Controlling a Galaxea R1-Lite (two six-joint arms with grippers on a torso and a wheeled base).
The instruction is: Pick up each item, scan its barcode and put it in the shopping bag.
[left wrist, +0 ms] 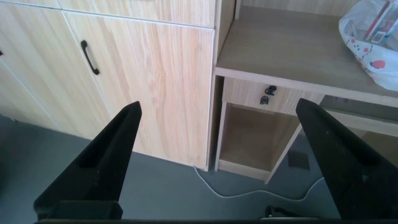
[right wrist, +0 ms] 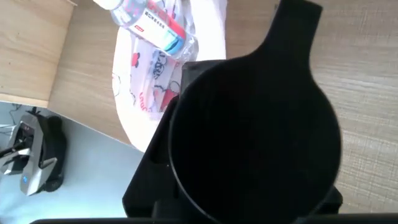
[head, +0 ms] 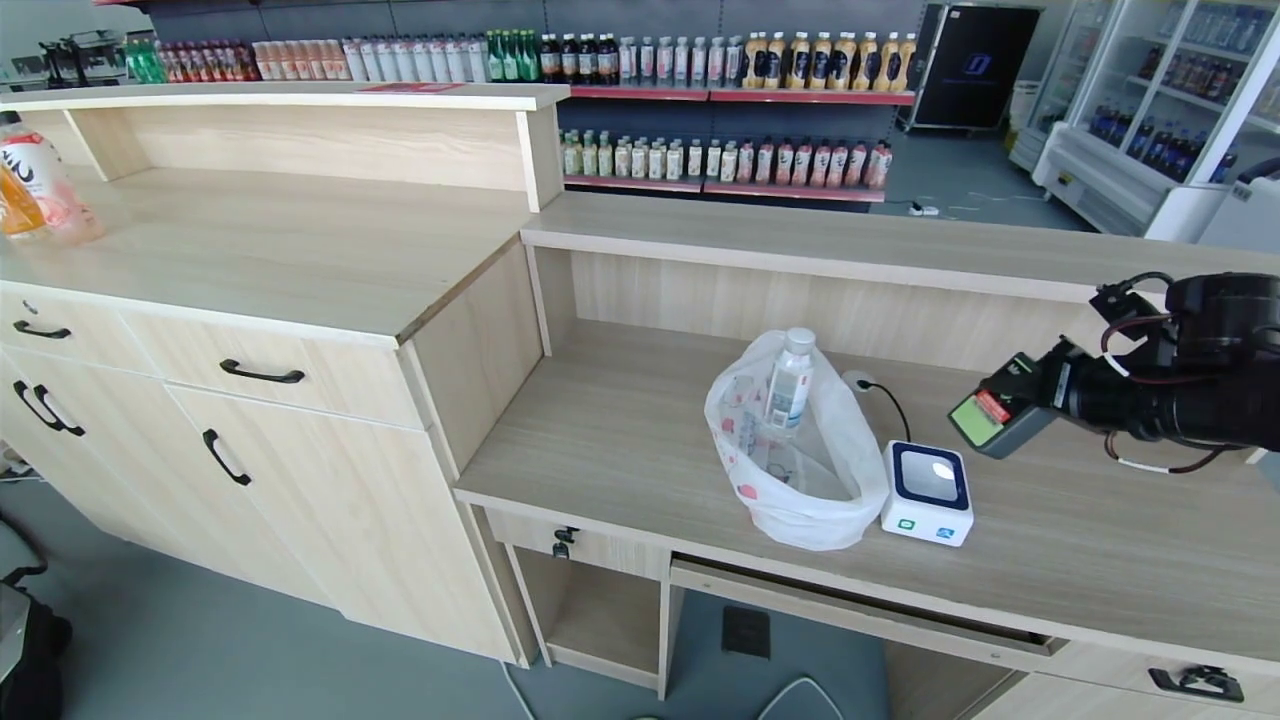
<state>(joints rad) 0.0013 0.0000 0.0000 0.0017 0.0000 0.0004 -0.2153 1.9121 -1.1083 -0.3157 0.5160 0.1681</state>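
A white plastic shopping bag (head: pixel 800 510) stands open on the lower desk (head: pixel 620 430) with a clear water bottle (head: pixel 790 380) upright inside it. Just right of the bag sits a small white barcode scanner (head: pixel 927 490) with a dark window. My right gripper (head: pixel 1045 398) is shut on a black item (head: pixel 1000 415) with a green and red label, held above the desk to the right of the scanner. In the right wrist view the black item (right wrist: pixel 255 137) covers the fingers, with the bag (right wrist: pixel 143 87) and bottle (right wrist: pixel 149 25) beyond. My left gripper (left wrist: pixel 217 106) is held above desk height, open and empty, facing the cabinet.
An orange drink bottle (head: pixel 35 185) stands at the far left of the raised counter (head: pixel 300 250). A black cable (head: pixel 890 400) runs from the scanner to the desk's back. Cabinet doors (left wrist: pixel 143 74) and an open cubby (left wrist: pixel 249 137) lie under the desk. Drink shelves line the back wall.
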